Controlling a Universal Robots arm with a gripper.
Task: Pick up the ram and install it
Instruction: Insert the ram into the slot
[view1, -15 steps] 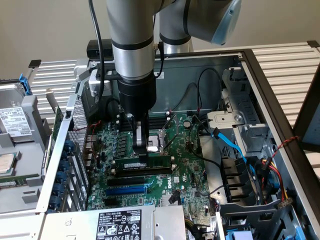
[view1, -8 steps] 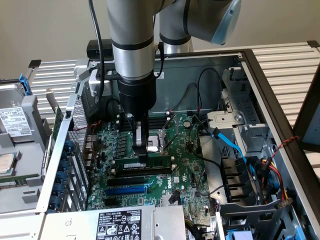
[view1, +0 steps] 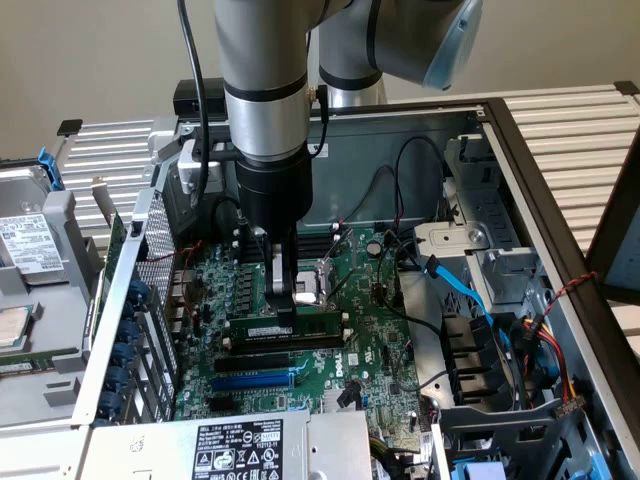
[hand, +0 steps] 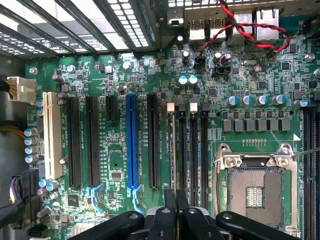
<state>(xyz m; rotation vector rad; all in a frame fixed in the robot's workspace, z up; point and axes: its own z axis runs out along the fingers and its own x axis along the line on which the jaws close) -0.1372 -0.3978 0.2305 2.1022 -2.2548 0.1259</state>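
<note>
The ram (view1: 312, 325), a green stick with a white label, stands on edge along a black memory slot beside the CPU socket (view1: 312, 282). My gripper (view1: 284, 308) comes straight down onto its top edge about midway along its length, fingers pinched on it. In the wrist view the fingertips (hand: 169, 212) lie close together, and the ram (hand: 173, 150) shows edge-on as a thin line running out from between them. It lies over the outermost of the black memory slots (hand: 192, 150) with white end clips. I cannot tell how deep the stick sits.
A blue slot (view1: 255, 381) and black expansion slots lie just in front of the ram. Blue cables (view1: 462, 295) and black wires hang at the exterior view's right by the drive cage. The power supply (view1: 240, 445) sits at the front; red-black wires (hand: 240, 30) cross the board's edge.
</note>
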